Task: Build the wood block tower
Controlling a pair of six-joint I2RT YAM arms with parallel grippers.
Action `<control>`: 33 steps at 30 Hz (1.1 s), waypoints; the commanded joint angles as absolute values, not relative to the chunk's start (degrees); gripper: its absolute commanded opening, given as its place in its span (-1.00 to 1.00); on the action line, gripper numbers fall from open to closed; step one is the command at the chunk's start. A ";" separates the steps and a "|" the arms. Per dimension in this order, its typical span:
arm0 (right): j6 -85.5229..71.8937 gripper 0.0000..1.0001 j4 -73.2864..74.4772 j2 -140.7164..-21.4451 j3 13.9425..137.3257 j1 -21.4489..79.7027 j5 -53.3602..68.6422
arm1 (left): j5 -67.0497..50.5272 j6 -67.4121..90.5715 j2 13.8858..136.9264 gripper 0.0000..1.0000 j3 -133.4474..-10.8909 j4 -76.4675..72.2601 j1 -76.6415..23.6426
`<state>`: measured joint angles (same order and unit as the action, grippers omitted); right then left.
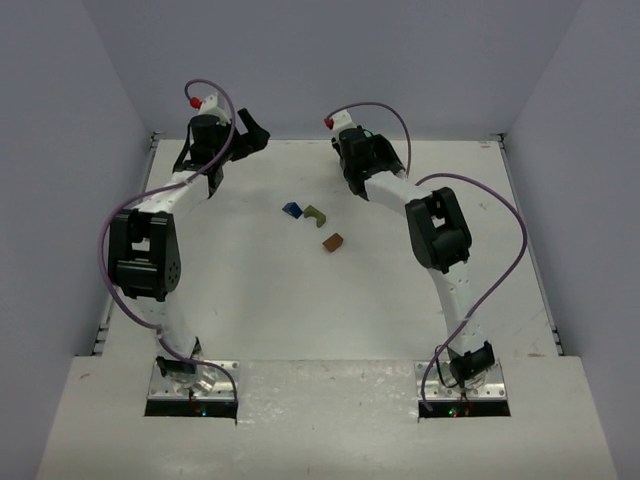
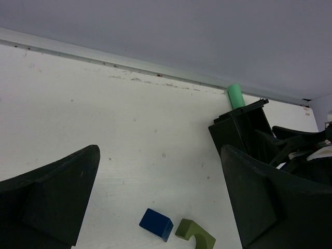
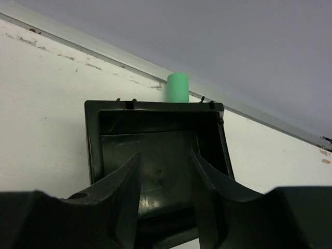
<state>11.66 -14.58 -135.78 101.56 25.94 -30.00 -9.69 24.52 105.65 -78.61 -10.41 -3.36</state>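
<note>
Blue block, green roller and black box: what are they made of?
The blue block looks like painted wood: matte, even colour, sharp edges. The green roller is probably the same, but it is blurry, so plastic is possible. The black box seems moulded plastic: faintly glossy, thin walls.

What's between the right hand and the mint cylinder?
The black tray sits between the right hand and the mint cylinder, as the right wrist view shows.
</note>
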 commanded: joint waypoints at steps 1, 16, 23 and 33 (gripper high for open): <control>10.71 -0.10 -18.19 -130.55 101.20 25.17 -30.20 | -8.89 24.03 102.78 1.00 -77.90 -13.07 -3.31; 0.91 0.97 -7.33 -124.19 95.41 24.26 -9.02 | -9.52 26.61 95.89 1.00 -73.89 -7.29 -2.40; 0.53 0.97 -1.77 -127.70 96.76 24.34 -4.38 | -31.58 44.24 92.20 1.00 -60.75 -24.80 10.25; -4.34 0.15 -1.99 -127.78 90.91 24.26 -10.68 | -19.00 36.61 86.53 1.00 -56.05 -12.71 11.51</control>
<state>-0.65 -0.74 -129.51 94.11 24.49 -5.96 -25.13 40.29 92.24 -54.13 -17.57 12.93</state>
